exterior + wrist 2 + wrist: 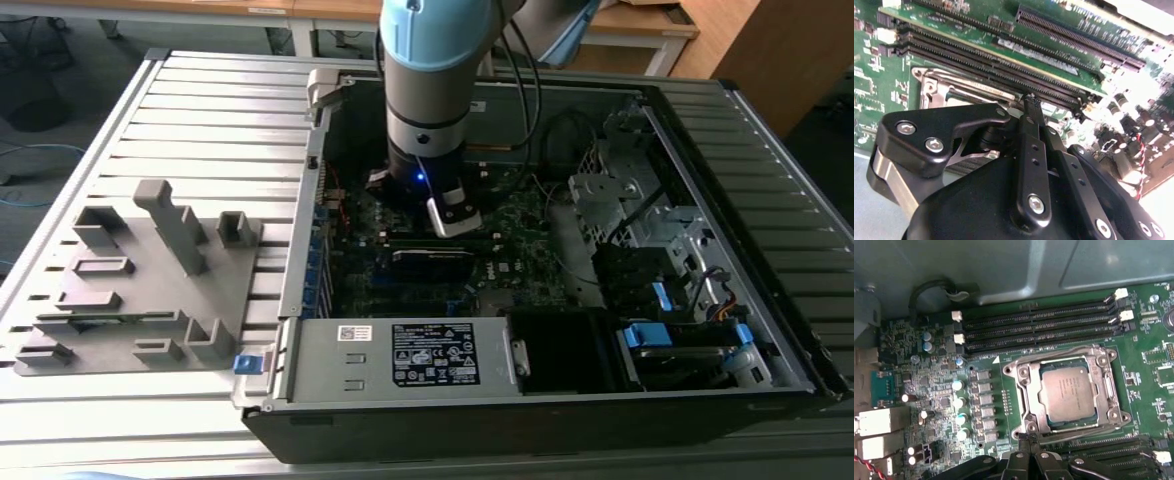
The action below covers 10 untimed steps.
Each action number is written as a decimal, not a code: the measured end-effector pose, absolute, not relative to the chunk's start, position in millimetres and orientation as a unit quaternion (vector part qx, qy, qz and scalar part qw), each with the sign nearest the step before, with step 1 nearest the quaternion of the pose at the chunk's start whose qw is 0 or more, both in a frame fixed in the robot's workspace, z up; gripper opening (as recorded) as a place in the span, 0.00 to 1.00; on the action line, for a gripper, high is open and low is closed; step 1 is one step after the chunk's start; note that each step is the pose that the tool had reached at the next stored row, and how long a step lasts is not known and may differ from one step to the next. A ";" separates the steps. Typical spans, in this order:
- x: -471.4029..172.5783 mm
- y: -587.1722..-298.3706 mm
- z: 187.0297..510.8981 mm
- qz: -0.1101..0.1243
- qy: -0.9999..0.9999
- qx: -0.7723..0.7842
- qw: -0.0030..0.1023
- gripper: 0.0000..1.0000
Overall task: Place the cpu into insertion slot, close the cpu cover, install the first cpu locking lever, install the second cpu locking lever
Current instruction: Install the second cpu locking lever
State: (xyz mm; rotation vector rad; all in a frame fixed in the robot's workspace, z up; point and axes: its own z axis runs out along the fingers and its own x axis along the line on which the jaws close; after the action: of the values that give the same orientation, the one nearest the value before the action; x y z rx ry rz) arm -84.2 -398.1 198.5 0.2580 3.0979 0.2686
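The robot's arm (430, 75) is a pale blue and silver cylinder with black cables alongside, a small blue light near its wrist, and a matte black gripper (1030, 107) of jointed linkage bars fastened by silver hex-socket screws.

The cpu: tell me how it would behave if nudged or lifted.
The cpu is a thin flat metal-topped square, so probably stiff and light. It lies inside the insertion slot, whose rim would likely block sliding. Its smooth top may be slippery and offers little edge to grip.
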 end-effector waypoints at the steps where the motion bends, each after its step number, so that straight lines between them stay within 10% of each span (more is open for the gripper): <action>1: -84.6 -398.1 198.4 0.090 0.992 0.083 0.010 0.11; 10: -87.7 -398.9 197.4 0.111 0.990 0.083 0.009 0.11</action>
State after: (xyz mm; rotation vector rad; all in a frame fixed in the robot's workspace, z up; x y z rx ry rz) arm -87.7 -398.9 197.4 0.2591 3.0942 0.3471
